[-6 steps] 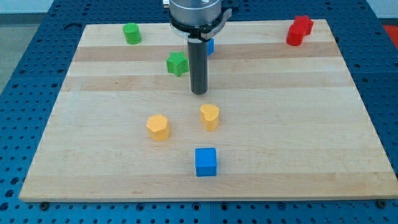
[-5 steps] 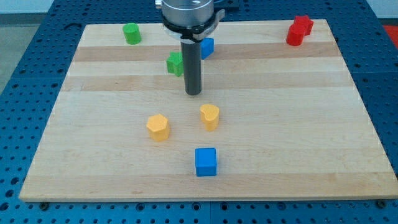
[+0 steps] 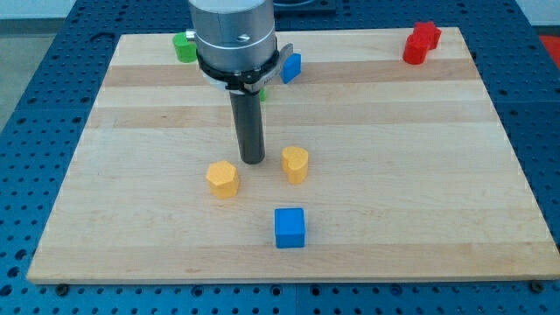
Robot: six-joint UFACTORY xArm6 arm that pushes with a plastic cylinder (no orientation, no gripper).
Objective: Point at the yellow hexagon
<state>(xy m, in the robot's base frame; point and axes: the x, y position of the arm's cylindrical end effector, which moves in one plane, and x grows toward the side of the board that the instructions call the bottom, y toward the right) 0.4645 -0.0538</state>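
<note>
Green block [image 3: 183, 46] sits at the view's top left of the wooden board [image 3: 437, 192], partly hidden behind the arm's metal body, and lower down the yellow hexagon [image 3: 222, 178] lies left of centre. Just up and right of it I see my tip [image 3: 253, 161], near the hexagon but not touching, between it and another yellow block [image 3: 295, 164]; this rod carries no pincer, so I report no grasp. Further right are a blue cube [image 3: 290, 227] near the view's bottom, a small blue block [image 3: 290, 66] near the top, and a red block [image 3: 421, 42] in the top right corner.

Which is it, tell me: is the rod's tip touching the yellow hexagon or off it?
Off it. My tip stands just to the upper right of the yellow hexagon, with a strip of bare board showing between them.
</note>
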